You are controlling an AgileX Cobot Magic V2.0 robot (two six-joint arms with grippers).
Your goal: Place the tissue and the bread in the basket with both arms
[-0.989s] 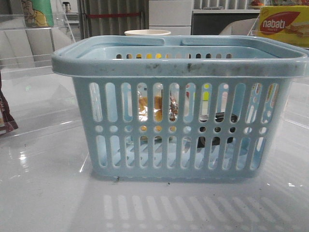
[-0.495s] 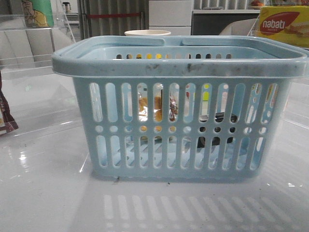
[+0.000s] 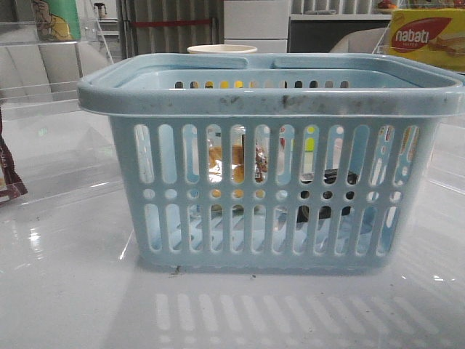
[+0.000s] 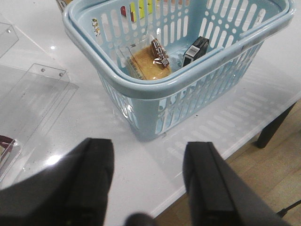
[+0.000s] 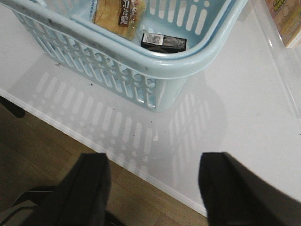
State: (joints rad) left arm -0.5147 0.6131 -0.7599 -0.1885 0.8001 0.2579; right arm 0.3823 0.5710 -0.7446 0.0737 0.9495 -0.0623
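The light-blue basket (image 3: pixel 269 102) stands in the middle of the white table. Inside it lies the bread (image 4: pixel 149 63) in its clear wrapper, and beside it the small black tissue packet (image 4: pixel 195 50). Through the slots in the front view the bread (image 3: pixel 225 161) and the tissue (image 3: pixel 328 178) show only in part. In the right wrist view the bread (image 5: pixel 117 14) and tissue (image 5: pixel 163 41) lie side by side in the basket (image 5: pixel 188 59). My left gripper (image 4: pixel 148 150) hangs open and empty near the table's front edge. My right gripper (image 5: pixel 153 165) is open, empty, back over that edge.
A yellow-red nabati box (image 3: pixel 427 38) stands at the back right, a white cup (image 3: pixel 221 49) behind the basket. A reddish-brown snack packet (image 3: pixel 9 171) lies at the left edge. Clear plastic trays (image 4: pixel 33 99) lie left of the basket. The table's front edge (image 5: pixel 117 162) drops to a wooden floor.
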